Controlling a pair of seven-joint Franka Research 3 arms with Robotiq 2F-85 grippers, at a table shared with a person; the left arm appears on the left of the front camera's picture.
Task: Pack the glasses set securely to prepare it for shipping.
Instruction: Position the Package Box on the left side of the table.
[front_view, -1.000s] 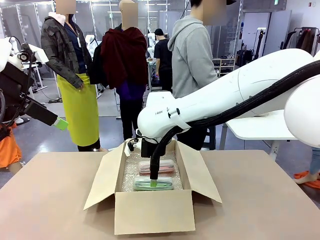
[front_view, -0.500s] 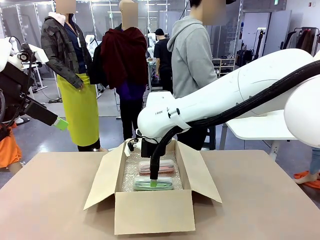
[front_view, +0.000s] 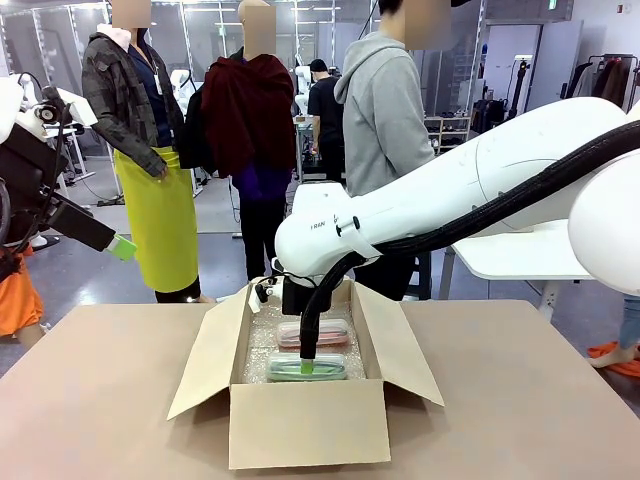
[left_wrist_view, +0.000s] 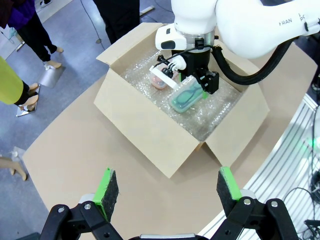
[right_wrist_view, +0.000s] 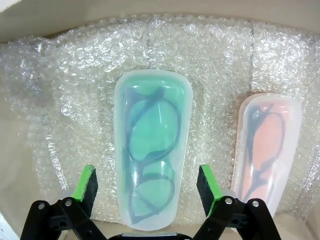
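The pale green glasses case (right_wrist_view: 151, 165) lies on bubble wrap (right_wrist_view: 210, 65) inside the open cardboard box (front_view: 308, 425). Beside it rests the pale pink glasses case (right_wrist_view: 267, 150). In the front view the green case (front_view: 306, 368) sits nearer and the pink case (front_view: 315, 333) behind it. My right gripper (right_wrist_view: 147, 187) hangs open just above the green case, one finger on each side of it, not gripping. From high at the left, my left gripper (left_wrist_view: 167, 185) stands open above the table, looking down at the box (left_wrist_view: 150, 122), with nothing between its fingers.
The box's flaps (front_view: 205, 355) stand spread out on the tan table (front_view: 90, 400). A person in a grey hoodie (front_view: 385, 110) stands at the far side. More people stand further back. Bare table lies left and right of the box.
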